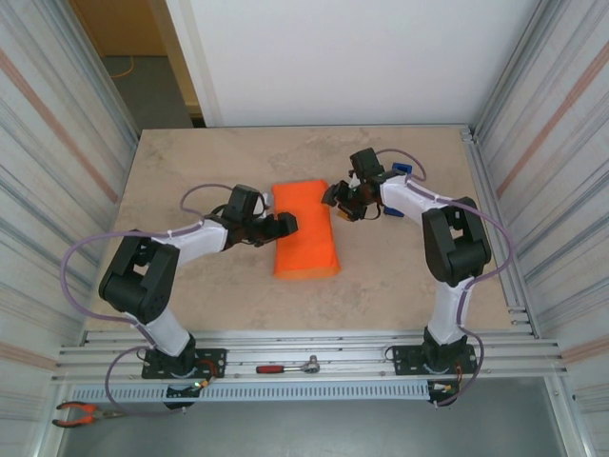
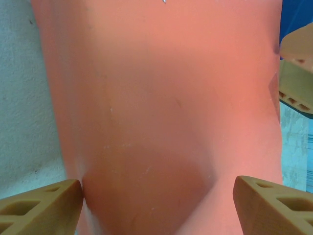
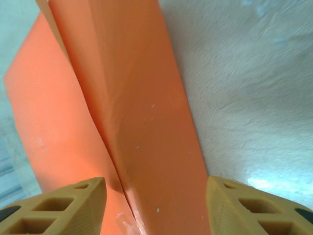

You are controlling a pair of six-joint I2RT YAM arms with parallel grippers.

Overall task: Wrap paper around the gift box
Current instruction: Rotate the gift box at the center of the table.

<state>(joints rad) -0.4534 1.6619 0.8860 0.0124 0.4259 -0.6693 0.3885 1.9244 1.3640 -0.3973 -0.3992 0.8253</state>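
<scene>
Orange paper (image 1: 306,233) folded into a long bundle at centre of table (image 1: 190,162), left gripper (image 1: 288,223) at its left edge, jaws wide apart, nothing held, right gripper (image 1: 331,196) at far right corner, jaws apart astride a raised fold

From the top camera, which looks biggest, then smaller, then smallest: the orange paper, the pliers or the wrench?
1. Paper, by far the largest.
2. Pliers and wrench look about the same length, so I can't rank them.
</scene>
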